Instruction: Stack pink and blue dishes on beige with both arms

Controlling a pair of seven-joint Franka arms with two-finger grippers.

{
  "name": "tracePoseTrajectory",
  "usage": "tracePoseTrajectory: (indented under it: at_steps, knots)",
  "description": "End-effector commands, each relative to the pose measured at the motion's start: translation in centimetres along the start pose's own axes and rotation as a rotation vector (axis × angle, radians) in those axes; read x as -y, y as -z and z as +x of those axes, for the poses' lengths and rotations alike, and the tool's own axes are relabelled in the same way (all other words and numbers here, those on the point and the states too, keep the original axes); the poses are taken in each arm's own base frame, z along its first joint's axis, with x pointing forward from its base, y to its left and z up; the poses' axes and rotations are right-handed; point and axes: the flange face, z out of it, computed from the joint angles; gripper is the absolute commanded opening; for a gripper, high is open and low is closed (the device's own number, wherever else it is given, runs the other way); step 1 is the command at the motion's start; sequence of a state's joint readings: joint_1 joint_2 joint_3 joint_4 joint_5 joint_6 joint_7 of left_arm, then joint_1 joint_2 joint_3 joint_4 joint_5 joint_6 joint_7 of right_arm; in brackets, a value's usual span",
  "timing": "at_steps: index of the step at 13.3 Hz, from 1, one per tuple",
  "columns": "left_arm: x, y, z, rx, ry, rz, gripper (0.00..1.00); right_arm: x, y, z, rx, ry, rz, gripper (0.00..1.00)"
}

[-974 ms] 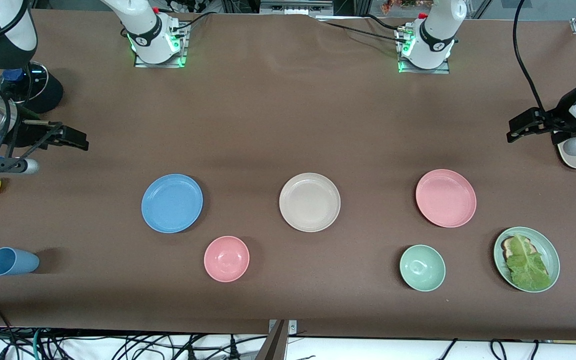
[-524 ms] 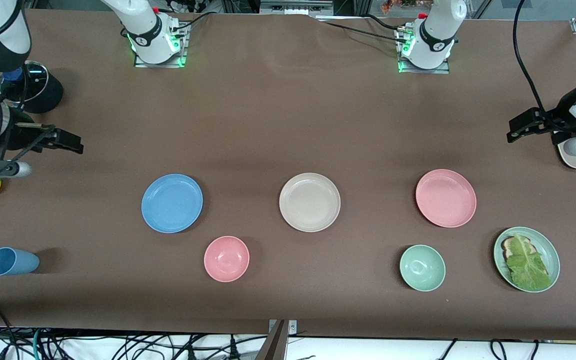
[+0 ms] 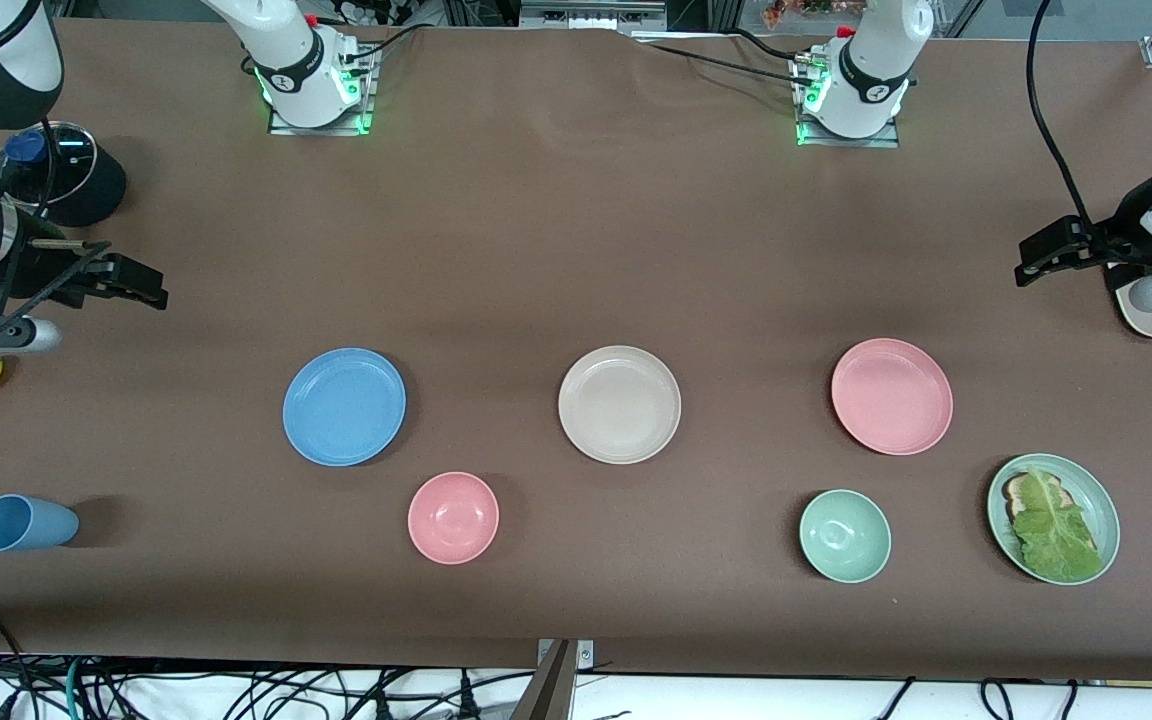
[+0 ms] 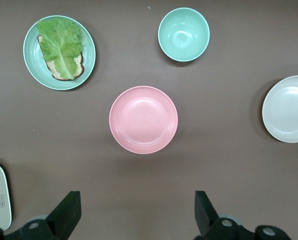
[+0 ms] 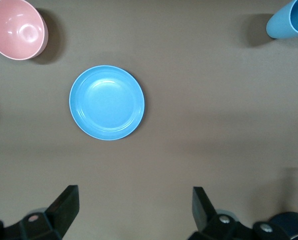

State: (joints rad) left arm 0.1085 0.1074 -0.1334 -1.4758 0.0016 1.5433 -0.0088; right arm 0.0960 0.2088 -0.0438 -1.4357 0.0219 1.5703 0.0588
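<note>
The left gripper [image 4: 134, 215] is hovering with jaws spread and empty; the round matte pink plate [image 4: 143, 119] is lying directly ahead of it. The right gripper [image 5: 134, 212], likewise spread, is facing the round matte blue plate [image 5: 107, 102]. The round cream-beige plate [image 3: 619, 404] is sitting between both plates.

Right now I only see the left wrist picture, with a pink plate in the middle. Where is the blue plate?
Observer: The blue plate lies toward the right arm's end of the table, with the beige plate between it and the pink plate.
Operator: Is the other robot hand holding it?
Observer: No. The right gripper is up in the air, open and empty, above the table's edge at its own end.
Operator: Is anything near the blue plate?
Observer: A small pink bowl sits apart from it, nearer the front camera.
Operator: And my hand?
Observer: The left gripper is open too, holding nothing.
</note>
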Motion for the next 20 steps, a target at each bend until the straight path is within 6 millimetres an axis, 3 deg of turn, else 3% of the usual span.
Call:
tracePoseTrajectory:
  at_steps: [1, 20]
  knots:
    - [0.22, 0.21, -0.11, -0.009, 0.007, -0.004, 1.0, -0.38, 0.65, 0.35, -0.014, -0.01, 0.01, 1.0]
    - [-0.23, -0.04, -0.02, -0.005, 0.001, 0.001, 1.0, -0.61, 0.18, 0.11, 0.001, -0.013, 0.008, 1.0]
